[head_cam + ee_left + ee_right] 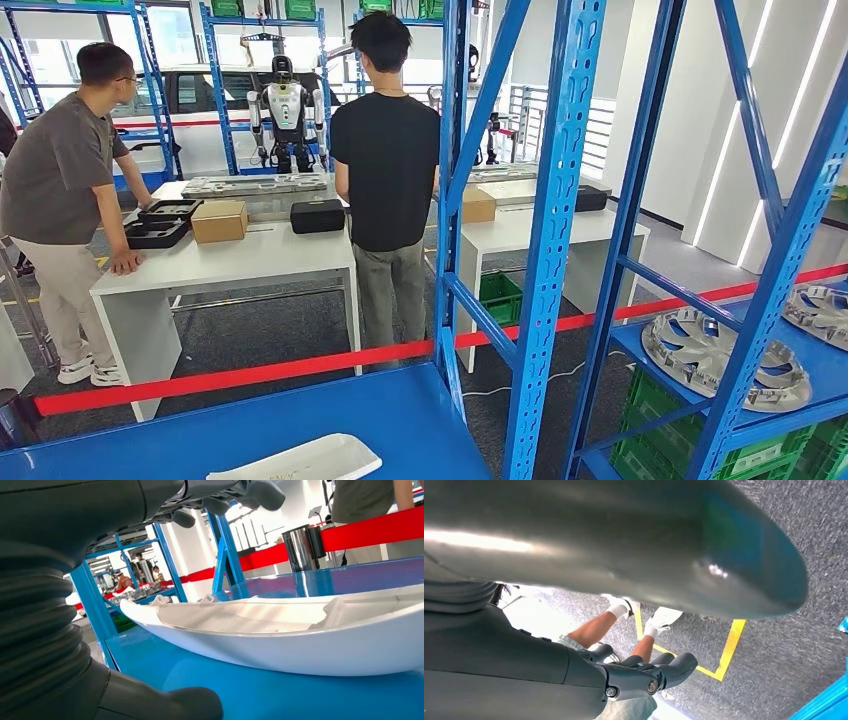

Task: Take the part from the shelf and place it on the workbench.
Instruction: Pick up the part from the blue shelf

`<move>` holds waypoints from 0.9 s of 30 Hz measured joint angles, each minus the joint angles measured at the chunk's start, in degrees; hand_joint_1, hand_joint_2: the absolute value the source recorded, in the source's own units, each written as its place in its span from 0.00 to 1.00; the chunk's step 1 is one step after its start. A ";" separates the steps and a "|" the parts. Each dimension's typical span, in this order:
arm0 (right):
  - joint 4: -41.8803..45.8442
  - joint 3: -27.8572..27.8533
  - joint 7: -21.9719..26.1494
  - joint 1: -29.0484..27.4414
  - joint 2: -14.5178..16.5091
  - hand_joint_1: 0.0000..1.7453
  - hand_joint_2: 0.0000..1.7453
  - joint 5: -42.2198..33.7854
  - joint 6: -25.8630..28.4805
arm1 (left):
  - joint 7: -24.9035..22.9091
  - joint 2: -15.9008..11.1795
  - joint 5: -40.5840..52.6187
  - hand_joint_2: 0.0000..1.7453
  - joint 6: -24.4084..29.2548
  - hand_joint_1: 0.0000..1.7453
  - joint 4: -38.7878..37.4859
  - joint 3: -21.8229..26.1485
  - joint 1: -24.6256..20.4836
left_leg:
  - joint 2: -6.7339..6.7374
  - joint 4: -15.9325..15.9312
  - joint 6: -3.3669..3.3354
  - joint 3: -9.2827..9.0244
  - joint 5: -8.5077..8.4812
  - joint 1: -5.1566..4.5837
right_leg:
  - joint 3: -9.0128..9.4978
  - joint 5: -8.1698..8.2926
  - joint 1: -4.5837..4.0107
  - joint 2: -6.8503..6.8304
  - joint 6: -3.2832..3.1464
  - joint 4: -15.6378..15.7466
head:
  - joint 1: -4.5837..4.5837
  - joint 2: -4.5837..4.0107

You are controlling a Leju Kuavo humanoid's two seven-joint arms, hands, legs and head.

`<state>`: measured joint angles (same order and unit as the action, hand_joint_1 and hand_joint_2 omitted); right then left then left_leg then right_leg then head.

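A long white moulded part (297,460) lies on the blue shelf board (400,410) at the bottom of the head view. The left wrist view shows the white part (300,635) close up, lying with its hollow side up on the blue shelf board (280,695). My left hand (90,525) is just short of the part's near end. Its fingers (235,497) are spread above the thumb (165,705), with nothing between them. My right hand (574,680) hangs over grey floor with loose fingers (669,670) and holds nothing. A white workbench (230,265) stands beyond the shelf.
Blue shelf uprights (545,250) and braces frame the shelf's right side. A red barrier tape (250,372) runs behind it. Two people (388,170) stand at the workbench, one leaning on it. Silver wheel covers (722,355) lie on the right shelf above green crates (680,440). Boxes and trays sit on the workbench.
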<state>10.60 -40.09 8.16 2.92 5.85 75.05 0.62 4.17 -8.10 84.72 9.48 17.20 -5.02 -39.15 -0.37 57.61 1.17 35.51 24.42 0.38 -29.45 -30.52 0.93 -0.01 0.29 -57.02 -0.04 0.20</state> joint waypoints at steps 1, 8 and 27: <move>0.00 0.00 -0.02 -0.01 0.02 0.00 0.00 0.01 -0.07 | -0.37 -0.01 0.05 1.00 -0.53 0.00 -0.08 -0.16 -0.15 | 0.00 0.00 0.00 0.00 0.00 0.00 | 0.00 0.00 0.00 0.00 0.00 0.00 | 0.00 0.00; 0.00 -0.08 0.01 -0.10 0.05 0.00 0.00 -0.16 -0.21 | -3.41 -0.01 0.18 1.00 -5.82 0.00 -0.78 -0.89 -1.87 | 0.00 0.00 0.00 -0.01 0.00 0.00 | 0.01 0.00 0.01 0.01 0.00 0.00 | 0.00 0.00; 0.00 -0.09 -0.13 -0.25 0.05 0.00 0.00 0.67 -0.59 | -6.17 -1.74 -0.93 1.00 -8.16 0.00 -2.35 -0.88 -1.79 | -0.01 -0.03 0.00 -0.01 0.00 -0.01 | 0.06 -0.02 -0.01 -0.01 0.02 -0.01 | 0.00 0.00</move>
<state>10.60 -40.17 8.03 2.67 5.90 75.72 0.03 -2.00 -9.84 83.79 1.32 14.84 -5.90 -40.94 -0.38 57.58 1.17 35.50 24.42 0.37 -29.39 -30.54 0.93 -0.02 0.31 -57.03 -0.04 0.20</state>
